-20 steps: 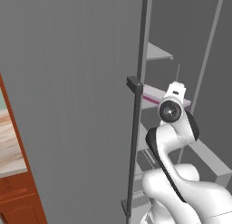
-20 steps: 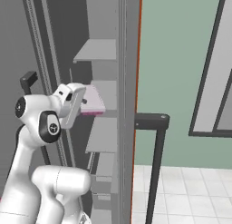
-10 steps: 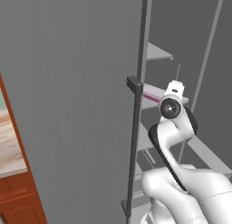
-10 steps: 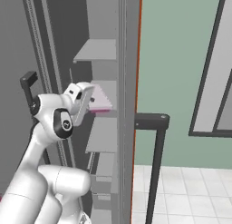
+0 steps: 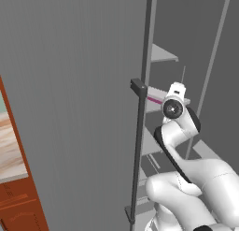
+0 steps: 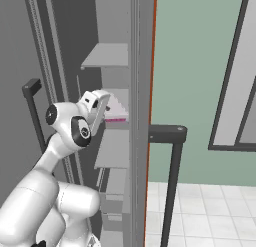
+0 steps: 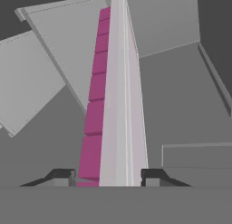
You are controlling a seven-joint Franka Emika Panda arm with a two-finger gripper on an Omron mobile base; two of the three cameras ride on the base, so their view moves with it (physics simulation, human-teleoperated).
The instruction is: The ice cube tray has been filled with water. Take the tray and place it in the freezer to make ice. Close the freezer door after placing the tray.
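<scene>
My gripper [image 7: 108, 177] is shut on the ice cube tray [image 7: 115, 105], which runs away from the hand edge-on, pale on top with magenta cells along its underside. In the base views the tray [image 6: 118, 113] sticks out from the gripper [image 6: 103, 109] into the open freezer [image 6: 107, 56], above a grey inner shelf [image 6: 114, 147]. The tray [image 5: 155, 97] shows just past the left door's edge; whether it rests on a shelf I cannot tell. The freezer door [image 5: 70, 108] stands open on the right; the door on the left is shut, with its dark bar handle [image 5: 138, 146] close beside my arm.
Several grey shelves [image 5: 163, 53] line the compartment. A grey panel edge [image 6: 141, 116] bounds the opening on the right, with a second dark bar handle [image 6: 170, 141] beyond it. Red-brown cabinets [image 5: 23, 202] stand at the far left, a green wall [image 6: 195, 66] at the right.
The arm has stretched forward and carried the tray a little deeper into the freezer. The grip on the tray is unchanged.
</scene>
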